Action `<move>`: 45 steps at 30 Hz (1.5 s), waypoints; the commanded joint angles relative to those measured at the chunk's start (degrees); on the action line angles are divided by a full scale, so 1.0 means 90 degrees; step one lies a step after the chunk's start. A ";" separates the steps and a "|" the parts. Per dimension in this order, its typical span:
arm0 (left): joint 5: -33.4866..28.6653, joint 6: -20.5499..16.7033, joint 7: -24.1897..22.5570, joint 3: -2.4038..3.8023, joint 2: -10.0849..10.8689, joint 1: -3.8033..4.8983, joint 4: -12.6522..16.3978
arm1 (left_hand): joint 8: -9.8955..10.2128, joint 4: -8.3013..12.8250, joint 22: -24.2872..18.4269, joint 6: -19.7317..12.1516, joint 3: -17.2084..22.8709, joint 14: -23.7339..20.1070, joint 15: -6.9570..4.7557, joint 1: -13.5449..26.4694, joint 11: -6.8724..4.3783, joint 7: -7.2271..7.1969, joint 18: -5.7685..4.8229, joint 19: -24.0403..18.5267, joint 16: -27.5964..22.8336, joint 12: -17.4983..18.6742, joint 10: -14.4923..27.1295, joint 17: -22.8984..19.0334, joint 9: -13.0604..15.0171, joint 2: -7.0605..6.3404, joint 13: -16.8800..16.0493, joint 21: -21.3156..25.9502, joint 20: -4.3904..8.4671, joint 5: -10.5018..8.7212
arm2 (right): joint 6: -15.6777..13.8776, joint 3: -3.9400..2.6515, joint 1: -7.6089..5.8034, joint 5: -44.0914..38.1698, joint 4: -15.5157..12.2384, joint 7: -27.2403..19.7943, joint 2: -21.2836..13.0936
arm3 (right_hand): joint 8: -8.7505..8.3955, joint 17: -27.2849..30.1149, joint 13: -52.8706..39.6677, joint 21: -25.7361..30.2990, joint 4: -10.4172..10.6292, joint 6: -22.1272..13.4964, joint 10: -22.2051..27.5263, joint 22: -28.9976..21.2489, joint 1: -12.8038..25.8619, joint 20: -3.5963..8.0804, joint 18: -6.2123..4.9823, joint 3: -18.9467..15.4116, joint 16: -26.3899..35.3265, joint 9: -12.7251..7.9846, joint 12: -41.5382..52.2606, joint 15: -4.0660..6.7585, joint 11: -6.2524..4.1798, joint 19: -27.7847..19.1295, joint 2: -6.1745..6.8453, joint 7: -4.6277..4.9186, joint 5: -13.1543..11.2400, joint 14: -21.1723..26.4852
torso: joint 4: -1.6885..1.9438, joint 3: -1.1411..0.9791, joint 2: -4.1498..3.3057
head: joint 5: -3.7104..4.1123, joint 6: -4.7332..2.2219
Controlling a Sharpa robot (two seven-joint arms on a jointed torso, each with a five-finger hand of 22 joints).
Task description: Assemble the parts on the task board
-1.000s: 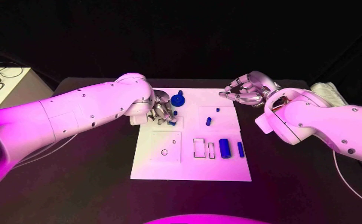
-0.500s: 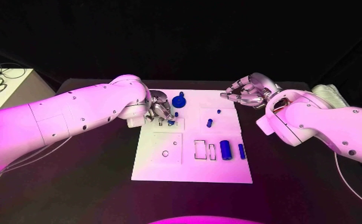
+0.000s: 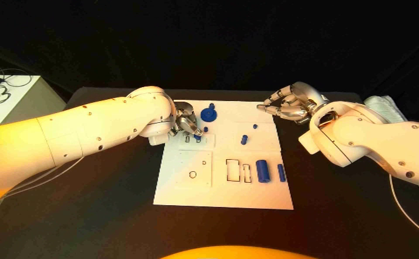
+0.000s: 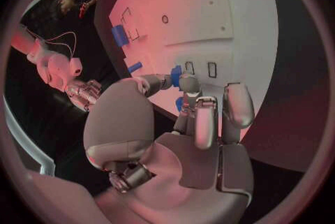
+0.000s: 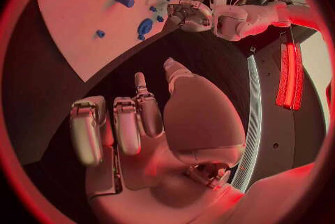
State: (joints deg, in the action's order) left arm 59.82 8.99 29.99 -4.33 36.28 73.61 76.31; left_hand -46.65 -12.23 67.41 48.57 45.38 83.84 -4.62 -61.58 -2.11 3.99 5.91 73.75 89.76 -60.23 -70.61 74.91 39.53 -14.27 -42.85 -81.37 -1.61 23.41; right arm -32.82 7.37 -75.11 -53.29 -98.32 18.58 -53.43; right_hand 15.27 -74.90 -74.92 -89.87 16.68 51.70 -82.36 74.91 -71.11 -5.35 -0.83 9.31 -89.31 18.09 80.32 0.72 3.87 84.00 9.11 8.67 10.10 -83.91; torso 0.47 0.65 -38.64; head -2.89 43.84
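The white task board (image 3: 223, 195) lies mid-table. My left hand (image 3: 186, 124) hovers over its far left part and pinches a small blue part (image 4: 176, 75) between thumb and finger, just above two small slots (image 4: 201, 68). A blue round knob (image 3: 209, 114) and a small blue peg (image 3: 205, 129) stand close by the fingers. A short blue piece (image 3: 244, 140), a blue cylinder (image 3: 264, 172) and a thin blue bar (image 3: 281, 173) lie on the board's right half. My right hand (image 3: 286, 104) floats off the board's far right corner, fingers curled nearly shut, holding nothing.
Two empty rectangular slots (image 3: 237, 171) and a round hole (image 3: 192, 175) mark the board's near half. A white box (image 3: 13, 98) sits at the table's left edge and a pale object (image 3: 384, 104) at the right edge. Black table surrounds the board.
My left hand has shifted only slightly over the small slots, still pinching the blue part. The right hand has stayed where it was.
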 commanded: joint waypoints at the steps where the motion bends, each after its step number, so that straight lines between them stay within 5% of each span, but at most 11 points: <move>1: 0.0495 -0.0359 0.0008 -0.0007 -0.0032 -0.0043 0.0012 | 0.0039 0.1262 0.0026 0.0275 0.1221 0.0685 -0.0050 0.0058 -0.0005 -0.0232 -0.0110 0.0061 0.0027 -0.0024 -0.0049 0.1677 0.1499 -0.0003 0.0019 -0.0038 -0.0006 0.0069 | 0.0096 0.0000 0.0004 0.0004 0.0003 -0.0052 0.0004 | 0.0003 -0.1455 -0.0773 0.0006 -0.0001 -0.0038 0.0050 0.1662 0.0050 -0.0024 0.0086 -0.0032 0.0032 0.0001 -0.0032 -0.0040 -0.0006 0.0656 0.0001 -0.0020 -0.0015 -0.0616 | -0.0005 0.0007 -0.0001 | -0.0008 0.0029; 17: 0.0800 -0.0581 0.0042 -0.0045 -0.0119 -0.0245 -0.0063 | 0.0051 0.1299 0.0050 0.0303 0.1225 0.0685 -0.0064 0.0056 -0.0020 -0.0246 -0.0116 0.0087 0.0027 0.0044 -0.0044 0.1677 0.1497 -0.0021 0.0126 -0.0048 0.0010 0.0139 | 0.0382 0.0001 0.0005 0.0099 -0.0002 -0.0115 0.0005 | 0.0001 -0.1443 -0.0755 0.0020 -0.0001 -0.0046 0.0064 0.1652 0.0091 -0.0023 0.0083 -0.0059 0.0038 -0.0001 -0.0052 -0.0039 -0.0005 0.0650 -0.0026 -0.0019 -0.0014 -0.0613 | -0.0009 0.0004 0.0005 | -0.0030 0.0055; 45: 0.0809 -0.0169 0.0065 -0.0079 -0.0067 -0.0307 -0.0007 | 0.0057 0.1314 0.0074 0.0322 0.1226 0.0685 -0.0068 0.0043 -0.0026 -0.0252 -0.0121 0.0105 0.0027 0.0059 -0.0056 0.1677 0.1492 -0.0016 0.0149 -0.0057 0.0015 0.0147 | 0.0402 0.0004 0.0007 0.0130 0.0039 -0.0143 -0.0003 | 0.0001 -0.1466 -0.0762 -0.0001 -0.0003 -0.0048 0.0057 0.1667 0.0093 -0.0023 0.0089 -0.0061 0.0027 -0.0001 -0.0043 -0.0039 -0.0005 0.0660 -0.0030 -0.0019 -0.0014 -0.0620 | -0.0003 0.0008 -0.0003 | -0.0036 0.0096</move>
State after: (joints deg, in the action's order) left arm 66.69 4.95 29.97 -4.69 35.60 71.27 76.31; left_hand -45.74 -10.72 68.01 49.17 46.58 84.04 -4.81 -60.87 -2.12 3.79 5.24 74.22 89.75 -60.00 -70.98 74.90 46.44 -14.97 -41.61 -81.49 -1.55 24.36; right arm -29.99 7.41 -75.09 -52.05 -97.98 18.10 -53.46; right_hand 15.27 -74.90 -74.91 -89.88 16.66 51.49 -82.15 74.94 -70.81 -5.35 -0.83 9.01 -89.31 18.10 80.10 0.72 3.67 84.00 8.81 8.47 10.10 -83.91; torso 0.40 0.72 -38.62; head -3.24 44.76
